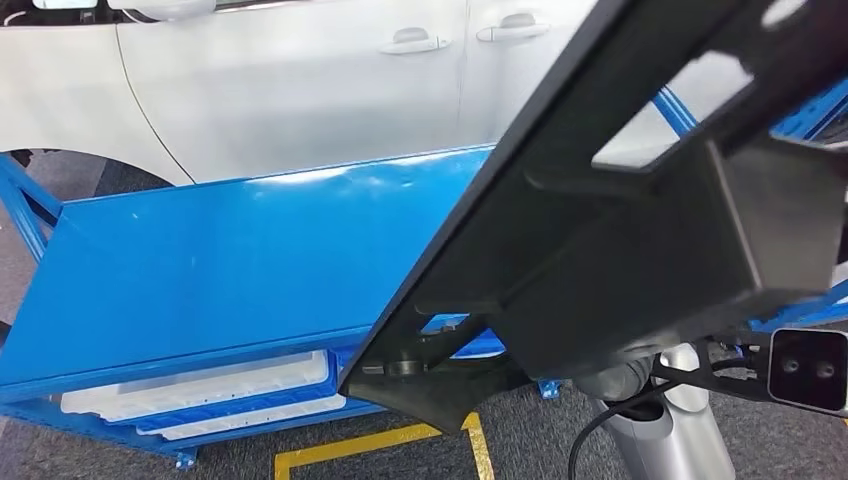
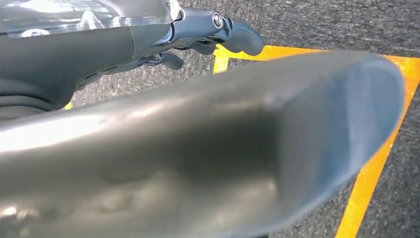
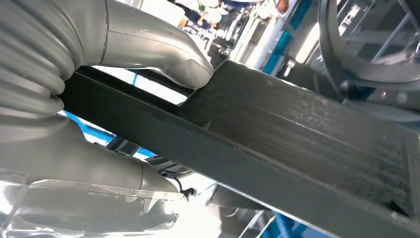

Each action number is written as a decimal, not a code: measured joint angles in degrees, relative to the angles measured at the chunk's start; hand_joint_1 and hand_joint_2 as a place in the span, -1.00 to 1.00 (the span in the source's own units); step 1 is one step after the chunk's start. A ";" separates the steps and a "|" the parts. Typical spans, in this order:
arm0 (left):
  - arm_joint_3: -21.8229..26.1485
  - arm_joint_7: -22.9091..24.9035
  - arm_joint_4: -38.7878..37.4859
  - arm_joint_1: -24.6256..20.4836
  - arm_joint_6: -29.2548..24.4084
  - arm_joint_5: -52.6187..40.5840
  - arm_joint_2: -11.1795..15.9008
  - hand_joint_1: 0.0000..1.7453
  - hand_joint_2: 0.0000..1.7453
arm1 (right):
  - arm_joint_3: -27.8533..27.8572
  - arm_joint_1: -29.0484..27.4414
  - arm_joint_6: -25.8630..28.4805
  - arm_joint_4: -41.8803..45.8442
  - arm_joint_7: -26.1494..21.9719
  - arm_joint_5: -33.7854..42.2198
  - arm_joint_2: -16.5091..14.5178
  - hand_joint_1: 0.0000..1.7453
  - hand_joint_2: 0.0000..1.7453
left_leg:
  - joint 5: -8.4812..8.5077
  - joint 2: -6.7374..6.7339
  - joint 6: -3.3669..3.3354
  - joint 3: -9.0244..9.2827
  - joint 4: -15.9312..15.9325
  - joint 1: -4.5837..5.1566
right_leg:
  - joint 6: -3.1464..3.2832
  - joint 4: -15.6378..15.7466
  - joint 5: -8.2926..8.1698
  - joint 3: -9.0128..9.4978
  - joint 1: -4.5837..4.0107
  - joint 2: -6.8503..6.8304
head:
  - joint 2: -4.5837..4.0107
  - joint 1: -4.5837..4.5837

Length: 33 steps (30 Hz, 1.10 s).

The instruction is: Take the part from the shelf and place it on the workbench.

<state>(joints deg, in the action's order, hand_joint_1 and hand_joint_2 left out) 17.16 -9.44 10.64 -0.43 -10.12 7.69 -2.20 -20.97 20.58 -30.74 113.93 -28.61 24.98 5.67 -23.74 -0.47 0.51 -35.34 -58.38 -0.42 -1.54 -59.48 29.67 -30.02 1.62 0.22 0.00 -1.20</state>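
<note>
The part (image 1: 640,230) is a large black frame with cut-outs, held tilted close in front of my head view, its lower end hanging over the right end of the blue workbench (image 1: 220,260). In the right wrist view my right hand (image 3: 74,99) grips a black bar of the part (image 3: 297,129), the grey thumb (image 3: 163,59) pressed on one side and the fingers under the other. My silver right forearm (image 1: 650,420) rises beneath the part. My left hand (image 2: 148,99) hangs over the floor, thumb and dark fingers (image 2: 237,37) apart with nothing between them.
A white car (image 1: 300,80) stands right behind the workbench. White trays (image 1: 200,390) lie on the bench's lower level. Yellow tape (image 1: 380,445) marks the grey carpet in front of the bench, and yellow tape (image 2: 376,163) also lies below my left hand.
</note>
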 joint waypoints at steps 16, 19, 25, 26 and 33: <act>-0.02 -0.10 0.00 -0.87 0.48 -1.19 1.07 -1.00 -1.00 | -2.73 1.95 -2.24 2.26 0.81 1.32 0.05 1.00 1.00 | -7.26 0.13 -0.48 8.84 1.31 0.73 | 2.39 0.65 -7.78 -7.80 -1.33 -0.39 | 0.00 -0.24; -0.02 -0.03 0.00 -0.97 0.44 -1.18 1.18 -1.00 -1.00 | -3.09 2.10 -2.25 2.33 0.80 1.30 0.07 1.00 1.00 | -5.25 -0.07 -1.24 8.14 2.78 0.71 | 1.44 0.90 -8.02 -8.06 -1.10 -0.45 | 0.00 -0.60; 0.01 0.09 0.00 -0.94 0.13 -0.86 1.12 -1.00 -1.00 | -3.49 2.13 -2.45 2.20 0.80 1.49 0.14 1.00 1.00 | -0.90 -0.36 -1.78 3.42 2.93 0.42 | -0.02 -15.13 2.59 -11.39 -0.68 -0.28 | -0.01 -0.54; 0.01 0.04 0.00 -0.91 0.04 -0.79 1.06 -1.00 -1.00 | -3.62 2.14 -2.49 2.09 0.80 1.54 0.11 1.00 1.00 | -0.42 -0.36 -1.64 2.49 2.59 0.37 | -0.17 -14.55 1.27 -9.96 -0.56 -0.29 | -0.01 -0.52; 0.37 -0.55 0.00 -0.71 -0.72 -0.28 0.65 -1.00 -1.00 | -4.75 3.19 -2.10 0.57 0.72 1.61 -0.91 1.00 1.00 | 1.65 -0.17 0.48 -1.30 -0.04 0.32 | 1.80 0.80 -0.16 0.22 -0.76 -0.14 | -0.01 -0.40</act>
<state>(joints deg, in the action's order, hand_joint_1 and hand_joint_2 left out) 17.53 -9.98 10.64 -1.14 -10.84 7.41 -1.55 -25.71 23.76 -32.85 114.50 -27.89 26.58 4.75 -22.09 -0.64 0.99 -36.65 -58.42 -0.09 0.26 -58.68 29.51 -29.80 0.86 0.08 -0.01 -1.60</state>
